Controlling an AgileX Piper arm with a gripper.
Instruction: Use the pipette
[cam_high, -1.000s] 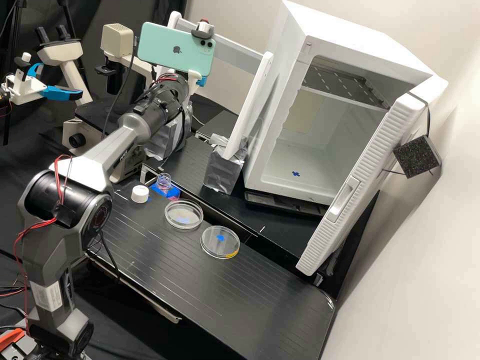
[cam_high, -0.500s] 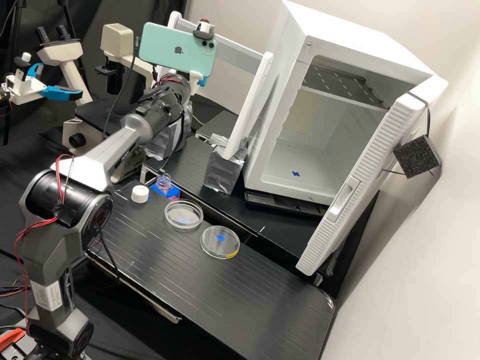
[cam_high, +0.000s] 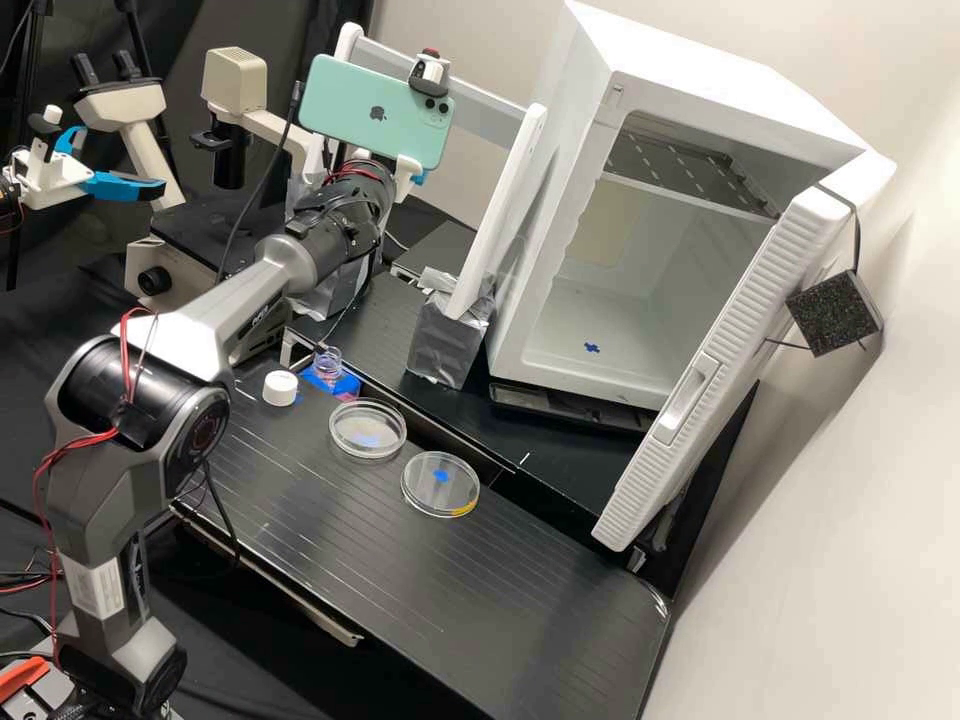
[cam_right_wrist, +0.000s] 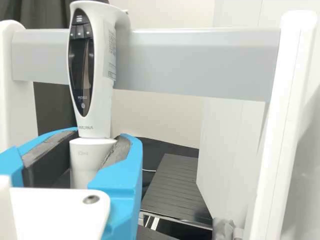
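In the high view my gripper (cam_high: 418, 178) is mostly hidden behind the phone, high over the bench's far side. Beyond the phone's top edge shows the red-tipped top of the pipette (cam_high: 430, 70). The wrist view has the gripper (cam_right_wrist: 98, 145) shut on the pipette (cam_right_wrist: 102, 65), its pads against the narrower collar, the body upright in front of the rack's grey bar. The pipette's lower end is hidden. A small clear bottle (cam_high: 327, 362) with pinkish contents stands open in a blue holder, beside its white cap (cam_high: 280, 388).
Two clear dishes, one near the bottle (cam_high: 367, 430) and one further right (cam_high: 440, 484), lie on the bench (cam_high: 480, 590). Close to the gripper stands the white-posted rack (cam_right_wrist: 200, 60). Right of it is a white cabinet (cam_high: 545, 225) with its door open.
The arm, with the phone and the pipette's top, has shifted right and slightly down in the high view. The bottle, cap and dishes have stayed in place.
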